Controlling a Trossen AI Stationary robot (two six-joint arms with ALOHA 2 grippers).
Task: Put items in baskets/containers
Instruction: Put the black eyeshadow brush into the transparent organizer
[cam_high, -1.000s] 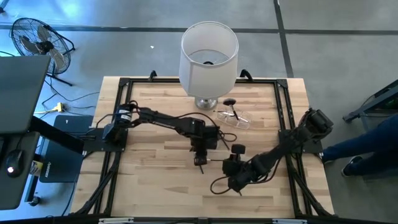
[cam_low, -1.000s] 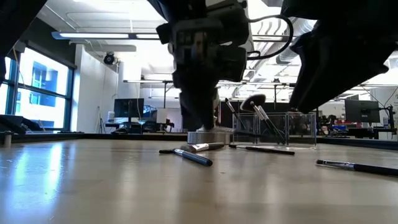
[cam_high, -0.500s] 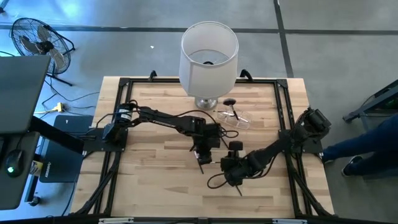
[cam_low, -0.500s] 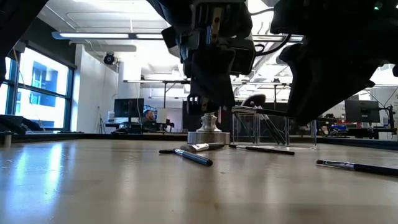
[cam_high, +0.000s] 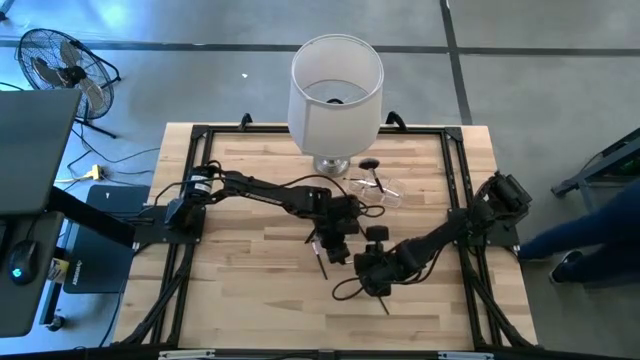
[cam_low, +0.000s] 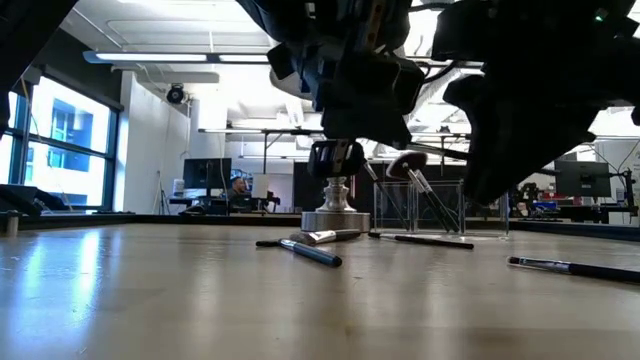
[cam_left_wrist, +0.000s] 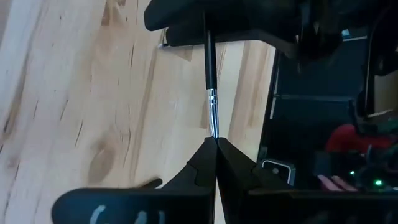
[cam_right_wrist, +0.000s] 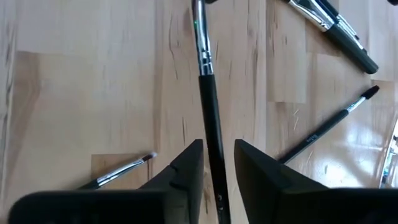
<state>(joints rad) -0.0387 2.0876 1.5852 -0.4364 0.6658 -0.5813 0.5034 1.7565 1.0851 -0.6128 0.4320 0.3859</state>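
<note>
High view: left end effector (cam_high: 322, 247) clamped on a brush (cam_left_wrist: 211, 93); right end effector (cam_right_wrist: 217, 163) apart around it; lampshade (cam_high: 336, 88) stands behind the clear holder (cam_high: 377, 189).

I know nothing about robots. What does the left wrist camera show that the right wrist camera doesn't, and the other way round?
Only the left wrist view: the left gripper pinched shut on the tip end of a thin brush, held above the table.
Only the right wrist view: the right gripper, its fingers open on either side of that brush's dark handle, and four loose brushes lying on the table.
Both: the same brush, spanning the two grippers, and the wooden table.
</note>
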